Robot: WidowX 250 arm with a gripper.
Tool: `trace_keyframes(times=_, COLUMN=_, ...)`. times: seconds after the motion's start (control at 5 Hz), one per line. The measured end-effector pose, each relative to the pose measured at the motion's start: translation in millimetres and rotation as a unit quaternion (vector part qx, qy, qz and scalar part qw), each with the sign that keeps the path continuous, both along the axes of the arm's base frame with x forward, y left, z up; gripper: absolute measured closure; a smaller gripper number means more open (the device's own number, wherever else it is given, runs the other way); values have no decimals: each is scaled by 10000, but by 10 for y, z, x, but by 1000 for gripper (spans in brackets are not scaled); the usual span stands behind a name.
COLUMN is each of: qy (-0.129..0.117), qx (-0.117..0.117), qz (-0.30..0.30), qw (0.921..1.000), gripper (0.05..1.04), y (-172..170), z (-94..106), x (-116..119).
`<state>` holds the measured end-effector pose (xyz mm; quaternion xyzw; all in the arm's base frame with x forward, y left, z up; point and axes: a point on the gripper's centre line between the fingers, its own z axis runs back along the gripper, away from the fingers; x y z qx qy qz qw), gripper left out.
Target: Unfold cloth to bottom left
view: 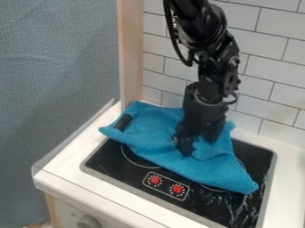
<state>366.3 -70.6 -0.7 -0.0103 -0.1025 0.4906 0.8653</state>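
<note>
Lies bunched and creased across the back and middle of the black stovetop [113, 164], as a blue cloth [149, 133]. Reaches past the stovetop's rear left edge onto the white desk [65, 164] with one end, and tapers to a rounded corner at the lower right, beside the red knobs [155, 180]. Covers parts of the burner rings, and bulges into folds right of the middle.

Comes down from the top edge as a black arm [202, 26], with a cable looping along the left side. Ends in the black tool [199, 144], pointing down into the middle of the cloth, with tips apart and some blue visible between them. Looks partly open; cannot tell whether gripping any of the cloth or just touching it.

Rests at the cloth's upper left as a short dark rod [123, 122], lying at a slant. Rises behind the desk as a white tiled wall [268, 58], with a pale wooden post [129, 53] to the left and a grey-blue surface [59, 89] beyond
</note>
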Motion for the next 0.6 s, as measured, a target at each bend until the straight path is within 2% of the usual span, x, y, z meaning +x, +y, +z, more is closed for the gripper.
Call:
trace_keyframes(times=0.2, qy=81, qx=-35, qz=-51, qw=9999, gripper=85, y=-1, z=-89, x=12)
trace_keyframes(times=0.4, qy=68, qx=-10, qz=-70, qw=10000, gripper=85, y=11, z=-93, x=19)
trace_keyframes(times=0.6, qy=25, qx=-27, qz=-81, qw=10000, gripper=148, y=10, z=-109, x=12)
